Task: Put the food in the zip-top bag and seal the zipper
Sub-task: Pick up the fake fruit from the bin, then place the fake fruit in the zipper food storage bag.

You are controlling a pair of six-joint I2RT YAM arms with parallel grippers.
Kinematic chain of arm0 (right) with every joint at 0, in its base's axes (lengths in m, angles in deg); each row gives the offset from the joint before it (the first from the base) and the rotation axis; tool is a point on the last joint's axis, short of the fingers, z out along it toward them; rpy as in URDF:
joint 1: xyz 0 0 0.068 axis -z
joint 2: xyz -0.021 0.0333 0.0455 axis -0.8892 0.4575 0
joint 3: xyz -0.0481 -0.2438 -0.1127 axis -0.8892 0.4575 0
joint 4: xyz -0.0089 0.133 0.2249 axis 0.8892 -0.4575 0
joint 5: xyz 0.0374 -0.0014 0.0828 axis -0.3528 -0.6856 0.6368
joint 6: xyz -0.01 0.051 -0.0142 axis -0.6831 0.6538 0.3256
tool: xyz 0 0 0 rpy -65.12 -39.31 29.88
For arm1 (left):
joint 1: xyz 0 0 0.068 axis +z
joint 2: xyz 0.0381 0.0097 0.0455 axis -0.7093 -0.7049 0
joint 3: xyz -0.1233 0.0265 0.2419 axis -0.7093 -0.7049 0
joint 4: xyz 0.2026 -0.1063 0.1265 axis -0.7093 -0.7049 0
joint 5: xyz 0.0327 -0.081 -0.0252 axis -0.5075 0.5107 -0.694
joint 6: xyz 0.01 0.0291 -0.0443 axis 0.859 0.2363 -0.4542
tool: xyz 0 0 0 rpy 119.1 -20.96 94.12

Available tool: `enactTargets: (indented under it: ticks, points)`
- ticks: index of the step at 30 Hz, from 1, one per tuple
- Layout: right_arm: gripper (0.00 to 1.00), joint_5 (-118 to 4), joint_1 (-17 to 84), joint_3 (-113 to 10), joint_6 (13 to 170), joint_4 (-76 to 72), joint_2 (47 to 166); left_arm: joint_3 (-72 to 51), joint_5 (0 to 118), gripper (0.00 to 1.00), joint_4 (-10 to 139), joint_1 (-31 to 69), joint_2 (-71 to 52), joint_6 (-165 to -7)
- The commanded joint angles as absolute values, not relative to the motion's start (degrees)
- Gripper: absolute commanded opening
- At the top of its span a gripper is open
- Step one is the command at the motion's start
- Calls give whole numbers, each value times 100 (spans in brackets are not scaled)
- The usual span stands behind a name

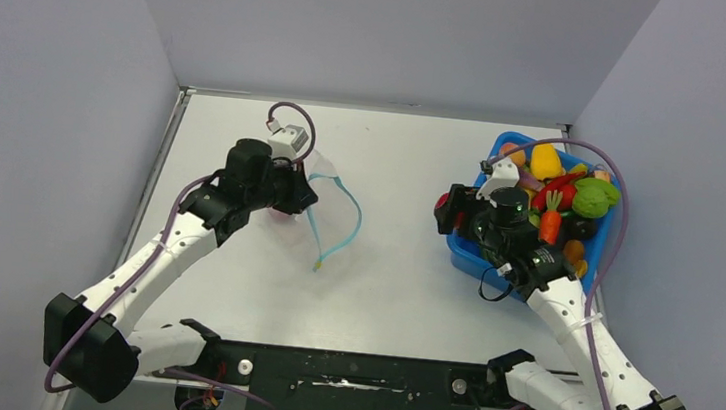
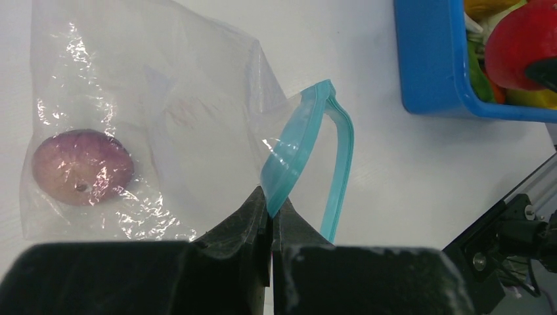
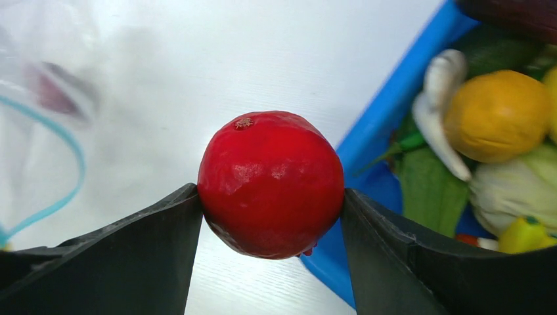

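Observation:
The clear zip-top bag (image 2: pixel 164 98) lies on the white table left of centre with its mouth open and a purple piece of food (image 2: pixel 82 167) inside. My left gripper (image 2: pixel 270 210) is shut on one lip of the light blue zipper (image 2: pixel 295 151) and holds it up; the other lip loops toward the table (image 1: pixel 344 233). My right gripper (image 3: pixel 270 197) is shut on a red round fruit (image 3: pixel 270 164). It holds the fruit over the table just left of the blue bin (image 3: pixel 394 98), right of the bag (image 1: pixel 325 196).
The blue bin (image 1: pixel 465 255) at the right edge holds several more toy foods (image 1: pixel 565 199), among them orange, green and yellow pieces. Grey walls close in the table on three sides. Both arm bases sit at the near edge.

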State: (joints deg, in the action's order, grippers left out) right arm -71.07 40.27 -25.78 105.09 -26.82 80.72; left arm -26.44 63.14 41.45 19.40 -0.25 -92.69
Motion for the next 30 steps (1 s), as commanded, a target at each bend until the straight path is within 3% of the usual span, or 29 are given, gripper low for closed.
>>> enactTargets:
  ticks: [1, 12, 23, 30]
  points:
    - [60, -6318, 3621, -2711, 11096, -1447, 7854, -2189, 6667, 0, 4287, 1934, -114, -9569]
    - [61, -6224, 2173, -2408, 12085, 862, 8574, -1979, 7098, 0, 4272, 1932, -261, -9941]
    - [66, -6526, 1736, -2985, 12199, 607, 9750, -1943, 7385, 0, 4352, 1925, -252, -10177]
    - [78, -6748, 1639, -3249, 12131, 305, 10038, -1969, 7537, 0, 4434, 1925, -231, -10273]
